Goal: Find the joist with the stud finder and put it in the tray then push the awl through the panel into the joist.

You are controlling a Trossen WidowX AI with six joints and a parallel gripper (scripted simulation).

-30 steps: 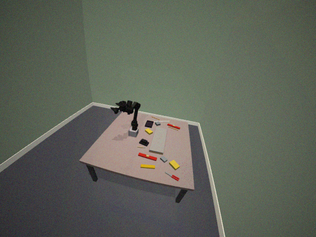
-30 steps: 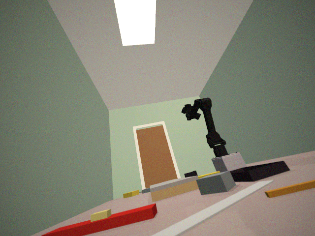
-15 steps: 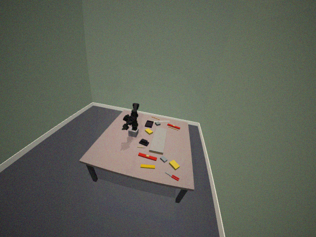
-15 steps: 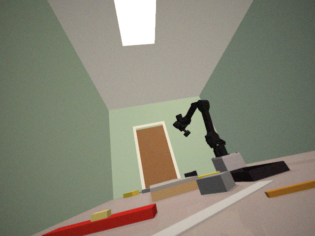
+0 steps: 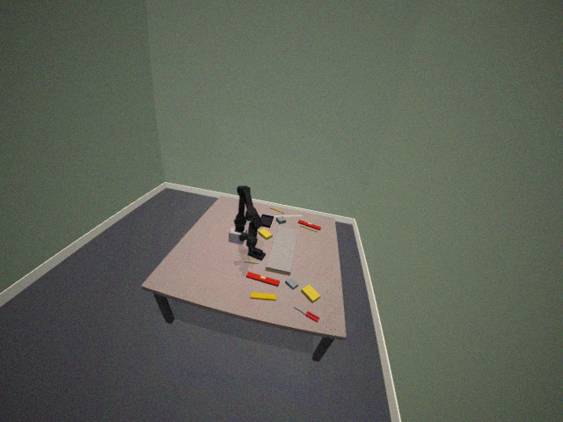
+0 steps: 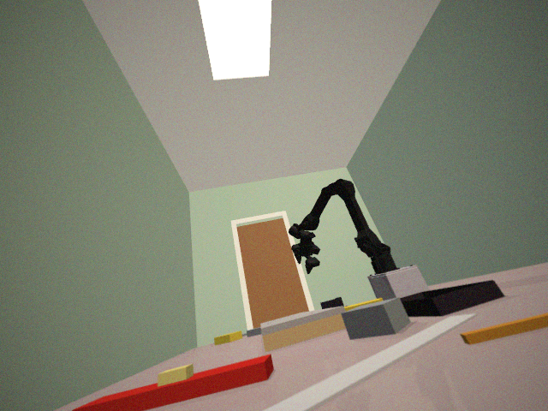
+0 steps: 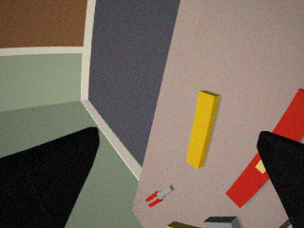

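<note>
My gripper (image 5: 251,251) (image 6: 304,266) (image 7: 180,135) is open and empty, pointing down above the table. The black stud finder (image 5: 259,255) (image 6: 331,302) rests on the table beside the panel; in the top view the gripper overlaps it, but the exterior view shows the gripper well above it. The long pale floor panel (image 5: 284,250) (image 6: 305,332) lies flat; no joist shows. The black tray (image 5: 266,221) (image 6: 460,298) stands near the arm's base. A thin tan rod (image 5: 251,262), perhaps the awl, lies near the stud finder; its details are too small to tell.
A red level (image 5: 268,280) (image 7: 287,125), yellow bar (image 5: 263,296) (image 7: 203,130), grey block (image 5: 291,283), yellow block (image 5: 310,293) and red-handled pliers (image 5: 312,316) (image 7: 154,199) lie at the near end. Another level (image 5: 315,227) (image 6: 221,380), grey block (image 5: 281,220) (image 6: 369,322) and white strip (image 6: 376,362) lie farther back.
</note>
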